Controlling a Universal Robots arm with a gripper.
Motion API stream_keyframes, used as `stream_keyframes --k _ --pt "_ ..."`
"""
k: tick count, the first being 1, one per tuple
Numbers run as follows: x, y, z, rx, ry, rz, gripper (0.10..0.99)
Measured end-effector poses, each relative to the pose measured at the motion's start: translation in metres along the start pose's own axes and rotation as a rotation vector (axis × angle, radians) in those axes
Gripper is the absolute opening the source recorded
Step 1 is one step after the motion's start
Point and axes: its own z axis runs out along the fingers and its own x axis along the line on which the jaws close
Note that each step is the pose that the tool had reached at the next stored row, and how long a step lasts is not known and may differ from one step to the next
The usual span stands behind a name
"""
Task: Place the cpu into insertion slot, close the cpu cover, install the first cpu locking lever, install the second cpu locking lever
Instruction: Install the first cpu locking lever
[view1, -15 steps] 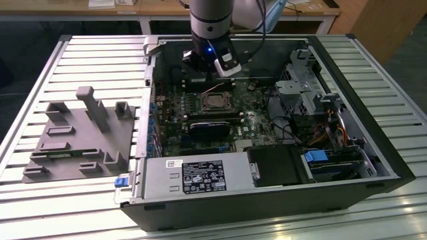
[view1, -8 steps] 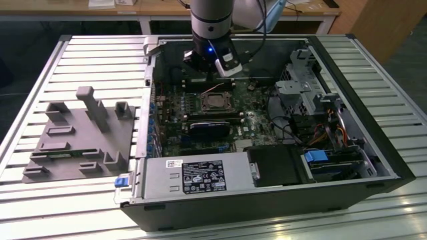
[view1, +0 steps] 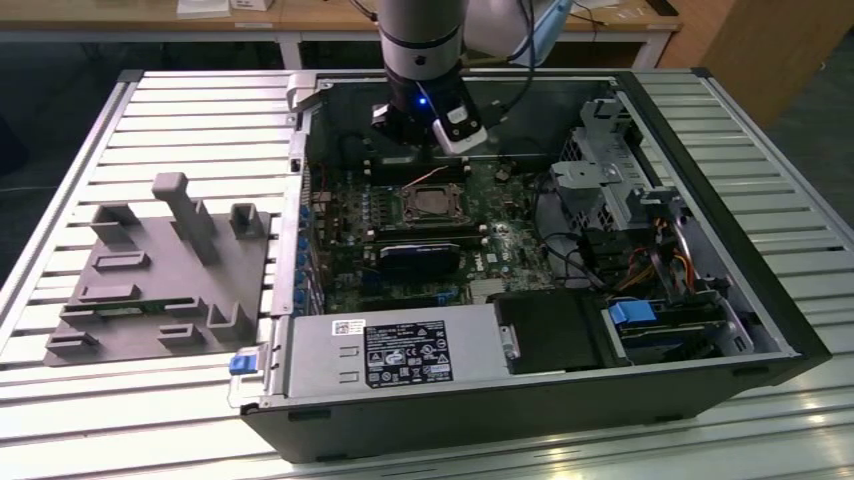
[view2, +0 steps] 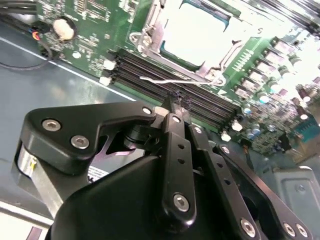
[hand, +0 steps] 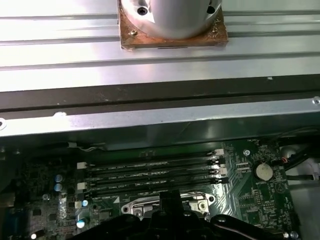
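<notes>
One cpu (view2: 192, 30) in insertion slot (view2: 150, 35), nr hand (view2: 176, 97), w/ gap.

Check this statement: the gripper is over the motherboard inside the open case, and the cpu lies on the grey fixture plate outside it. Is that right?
Not quite. The exterior view shows the cpu seated in the insertion slot on the motherboard, not on the grey fixture plate. The gripper is over the motherboard inside the open case, as stated.
</notes>
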Motion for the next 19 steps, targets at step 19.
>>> stream_keyframes --k 19 --pt "0.0012 -0.0026 0.0084 -0.005 -0.0627 -0.017 0.106"
